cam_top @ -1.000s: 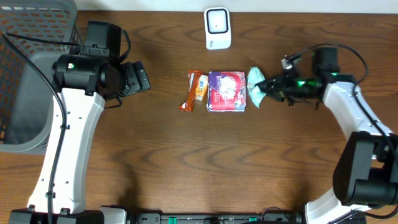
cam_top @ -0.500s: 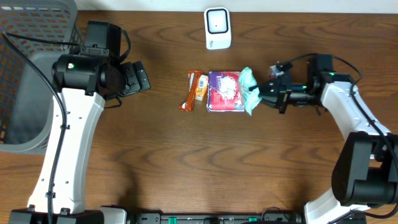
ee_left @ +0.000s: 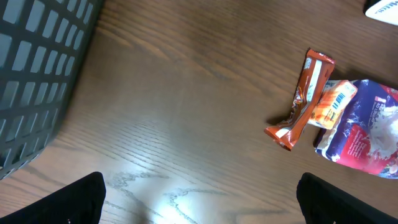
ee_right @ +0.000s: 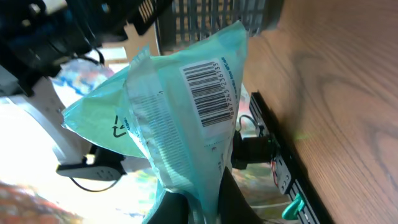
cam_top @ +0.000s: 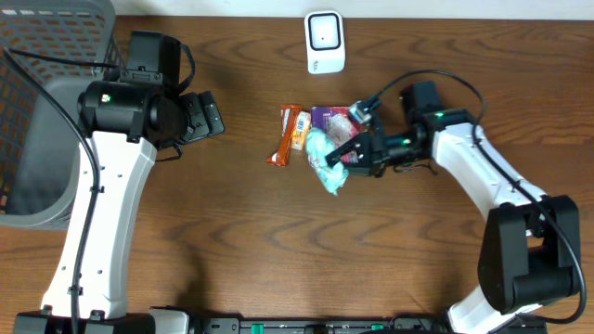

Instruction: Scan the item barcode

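My right end effector [cam_top: 348,155] is clamped on one edge of the pouch [cam_top: 327,160]. The pouch hangs clear of the counter [cam_top: 232,241], just beside the packet [cam_top: 329,118] and the bar [cam_top: 283,139]. Its long axis runs straight out from my fingertips, away from the wrist.

The scanner [cam_top: 325,42] lies toward the far edge, beyond the packet and well apart from the pouch. The barcode [ee_right: 211,93] sits on the face turned to my wrist camera; I cannot tell how it lies relative to the scanner window.

My right arm is the nearer one. My left end effector [ee_left: 205,199] stands apart and empty, well to the left by the basket [cam_top: 37,111].

Between packet and scanner the counter shows bare wood, room enough, I judge, to present the pouch
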### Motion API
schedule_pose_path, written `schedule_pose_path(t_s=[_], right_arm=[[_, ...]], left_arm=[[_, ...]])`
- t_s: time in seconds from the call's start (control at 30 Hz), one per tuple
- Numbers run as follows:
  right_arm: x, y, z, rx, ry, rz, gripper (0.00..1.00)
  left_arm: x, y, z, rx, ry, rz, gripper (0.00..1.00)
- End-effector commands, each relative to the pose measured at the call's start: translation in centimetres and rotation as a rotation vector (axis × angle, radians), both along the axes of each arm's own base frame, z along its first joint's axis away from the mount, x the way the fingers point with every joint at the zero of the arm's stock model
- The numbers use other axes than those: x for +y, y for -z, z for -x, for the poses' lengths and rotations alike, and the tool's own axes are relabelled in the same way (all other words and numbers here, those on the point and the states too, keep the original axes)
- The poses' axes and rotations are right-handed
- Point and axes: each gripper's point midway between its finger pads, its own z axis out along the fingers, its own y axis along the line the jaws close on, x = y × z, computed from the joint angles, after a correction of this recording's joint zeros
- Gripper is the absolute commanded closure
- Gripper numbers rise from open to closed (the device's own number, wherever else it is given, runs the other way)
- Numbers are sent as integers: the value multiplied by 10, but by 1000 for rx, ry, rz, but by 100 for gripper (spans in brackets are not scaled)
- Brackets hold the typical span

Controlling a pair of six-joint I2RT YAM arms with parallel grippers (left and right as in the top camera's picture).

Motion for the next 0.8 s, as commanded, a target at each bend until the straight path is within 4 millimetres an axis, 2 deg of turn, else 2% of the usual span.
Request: schedule_pose_path(t_s=[0.0,0.13,0.3,0.4,0.47,0.5,0.53,0.73,0.77], right_arm=[[7,-17,6,-84,-35,-62,99],[10,-6,6,-98,-33,-3,99],[8,14,1,-17,3,144,99],[-1,43,-9,17,76,361,99],[-19,67,-20,47,171,578,99],[-34,78,-27,55,240,716,99],[-44,83,-32,56,280,788,99],[-131,87,-58,23,573,1286,99],[-160,84,-61,14,663,1442,99]], left_arm=[[3,-3,2,-7,-2,-10,2],[3,-3,2,-7,-2,-10,2],[3,-3,1,-7,-2,-10,2],[3,-3,2,-7,-2,-10,2],[3,-3,2,-7,-2,-10,2],[3,-3,2,-7,-2,-10,2],[3,-3,1,-7,-2,-10,2],[3,-3,2,-7,-2,-10,2],[3,-3,1,-7,-2,-10,2]])
